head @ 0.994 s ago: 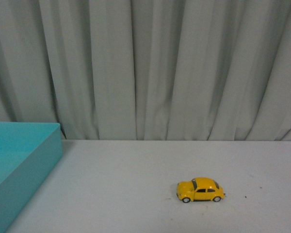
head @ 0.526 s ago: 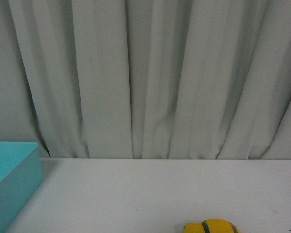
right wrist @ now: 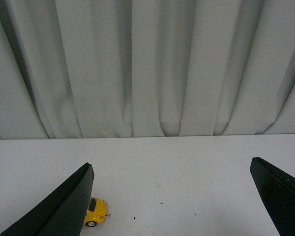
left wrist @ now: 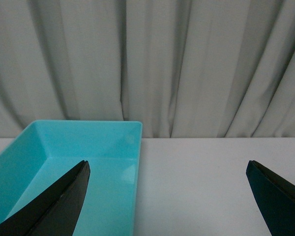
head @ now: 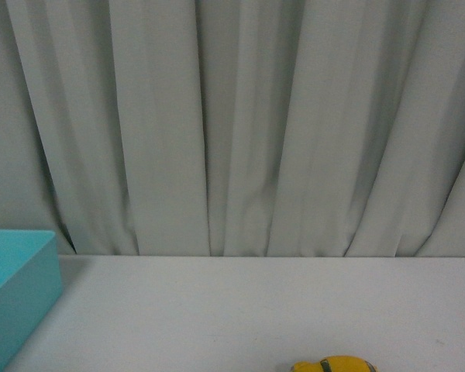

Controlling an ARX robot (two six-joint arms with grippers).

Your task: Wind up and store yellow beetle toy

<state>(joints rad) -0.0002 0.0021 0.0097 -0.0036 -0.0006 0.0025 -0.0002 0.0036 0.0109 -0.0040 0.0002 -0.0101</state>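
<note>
Left gripper [left wrist: 167, 164]: the two dark fingers [left wrist: 59, 206] are standing wide apart, holding nothing and touching nothing. One finger is showing over the teal bin [left wrist: 88, 122], the other over bare table [left wrist: 196, 187].

Right gripper [right wrist: 172, 162]: its jaws are also spread wide and gripping nothing. The yellow beetle toy [right wrist: 95, 211] is sitting on the table just beside one finger [right wrist: 64, 206], partly hidden behind it; contact cannot be told.

Count: one toy, one bin, two grippers, with two fingers showing on each.

Front view: only the toy's roof [head: 335, 365] is showing at the bottom edge, right of centre, and well apart from the bin [head: 15, 294] at the left edge. The pale curtain [head: 232, 124] is filling most of the frame.

Versus one second ago: the front framing has shifted upward. The whole car was then in view on the table; now just its top is peeking in. The bin is showing as a smaller corner. Against half a second ago, the toy is sitting slightly lower in frame.
</note>
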